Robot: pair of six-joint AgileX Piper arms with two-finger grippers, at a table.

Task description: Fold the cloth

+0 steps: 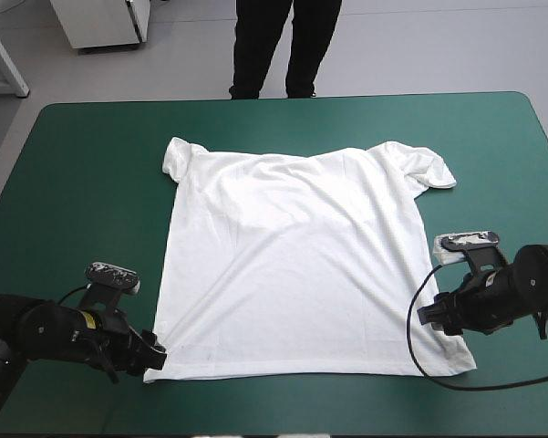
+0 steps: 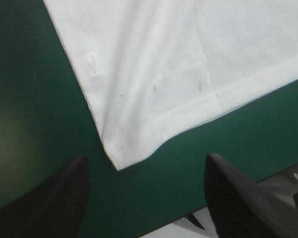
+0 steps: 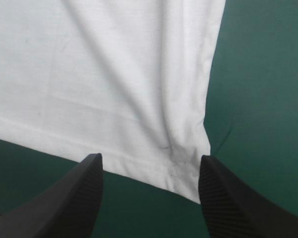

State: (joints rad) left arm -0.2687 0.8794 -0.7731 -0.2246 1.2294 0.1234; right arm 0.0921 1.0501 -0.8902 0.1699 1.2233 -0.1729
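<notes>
The white T-shirt (image 1: 296, 260) lies spread flat on the teal-green cover, sleeves toward the far edge, hem toward the near edge. My left gripper (image 1: 153, 359) sits at the hem's near-left corner. In the left wrist view that corner (image 2: 120, 159) lies just ahead of the open left gripper (image 2: 146, 191), nothing between its fingers. My right gripper (image 1: 426, 315) is at the near-right part of the shirt. In the right wrist view the hem's right corner (image 3: 186, 176) lies between the tips of the open right gripper (image 3: 151, 186), unclamped.
Bare teal-green cover (image 1: 82, 182) surrounds the shirt on all sides. The table's near edge (image 2: 188, 220) runs close behind the left gripper. A small wrinkle rises from the shirt's right corner (image 3: 188, 99).
</notes>
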